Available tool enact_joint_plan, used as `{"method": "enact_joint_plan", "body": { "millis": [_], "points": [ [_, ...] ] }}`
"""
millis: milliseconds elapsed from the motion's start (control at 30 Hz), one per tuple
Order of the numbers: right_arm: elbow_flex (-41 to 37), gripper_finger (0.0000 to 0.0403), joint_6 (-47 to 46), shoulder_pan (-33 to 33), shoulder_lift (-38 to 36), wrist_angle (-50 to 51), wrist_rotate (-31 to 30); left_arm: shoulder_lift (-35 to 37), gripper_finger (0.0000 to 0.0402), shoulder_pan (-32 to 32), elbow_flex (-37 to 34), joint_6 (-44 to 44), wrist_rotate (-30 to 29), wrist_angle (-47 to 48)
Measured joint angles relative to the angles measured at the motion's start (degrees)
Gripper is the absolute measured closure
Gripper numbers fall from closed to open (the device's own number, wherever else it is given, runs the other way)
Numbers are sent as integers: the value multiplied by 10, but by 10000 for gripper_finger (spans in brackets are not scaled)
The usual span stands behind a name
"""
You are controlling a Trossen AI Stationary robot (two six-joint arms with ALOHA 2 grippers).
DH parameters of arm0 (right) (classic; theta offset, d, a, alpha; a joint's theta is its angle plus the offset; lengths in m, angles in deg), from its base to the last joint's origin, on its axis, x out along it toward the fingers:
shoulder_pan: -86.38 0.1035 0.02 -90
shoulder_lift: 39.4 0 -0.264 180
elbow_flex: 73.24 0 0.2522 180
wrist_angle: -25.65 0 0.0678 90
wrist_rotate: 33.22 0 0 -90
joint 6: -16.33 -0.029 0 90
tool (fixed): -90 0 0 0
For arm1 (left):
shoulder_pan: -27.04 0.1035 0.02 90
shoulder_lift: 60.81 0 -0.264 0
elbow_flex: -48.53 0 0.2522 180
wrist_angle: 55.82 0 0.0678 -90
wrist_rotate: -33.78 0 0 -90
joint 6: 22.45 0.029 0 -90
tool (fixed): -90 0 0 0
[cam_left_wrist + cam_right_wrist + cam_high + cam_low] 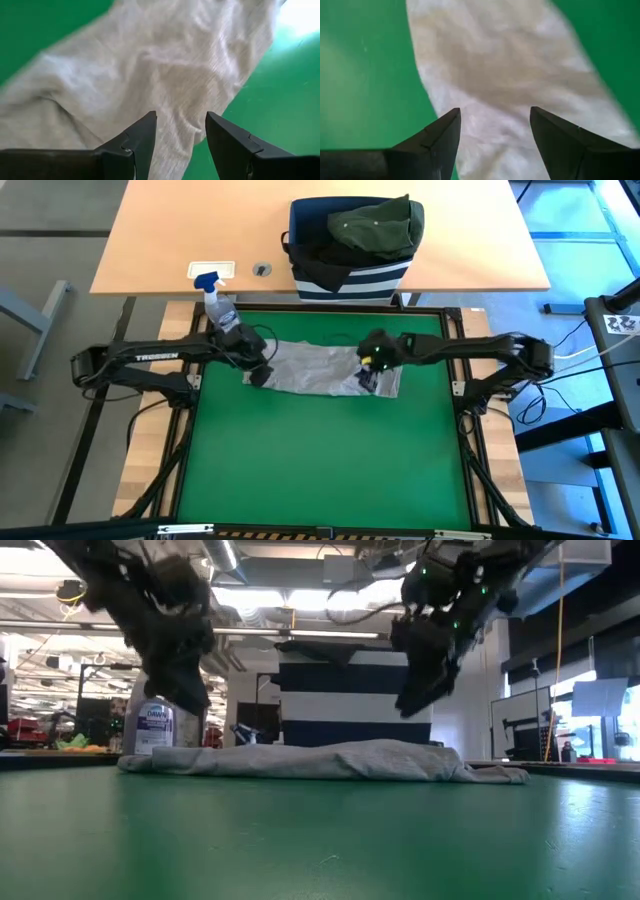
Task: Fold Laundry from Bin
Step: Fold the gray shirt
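A light grey garment (322, 367) lies bunched in a long strip on the green table mat (320, 460), near its far edge; it also shows as a low grey heap (330, 760) in the low view. My left gripper (262, 370) hovers open over its left end (150, 75). My right gripper (370, 375) hovers open over its right end (510, 65). In the low view both sets of fingers (415, 695) stand above the cloth, apart from it. The navy striped bin (352, 255) stands behind the mat on the wooden table, a dark olive garment (378, 228) hanging over its rim.
A clear spray bottle with a blue nozzle (217, 302) stands at the mat's far left corner, close behind my left arm. The near part of the green mat (320, 480) lies bare. A wooden table (180, 240) runs behind the mat.
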Motion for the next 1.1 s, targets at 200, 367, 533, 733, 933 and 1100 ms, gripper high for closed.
{"method": "enact_joint_plan", "body": {
  "millis": [200, 367, 533, 733, 933, 1100],
  "points": [
    [-24, 164, 5, 30, 64, -22, -27, -57, 243, -13, -49, -5, -20, -31],
    [-25, 164, 33, 49, 78, 51, -31, -70, 253, -16, -58, -32, -21, 34],
    [-8, 164, 33, 79, 51, 133, -31, -43, 267, -25, -57, -53, -16, 105],
    [58, 164, -2, 97, -50, 218, -41, 19, 279, -41, -9, -65, 26, 105],
    [-20, 164, -57, 96, -160, 265, -107, 41, 280, -59, 21, -60, 17, 12],
    [-145, 164, -76, 96, -180, 170, -113, 1, 280, -80, 21, -57, -3, -40]
  ]
}}
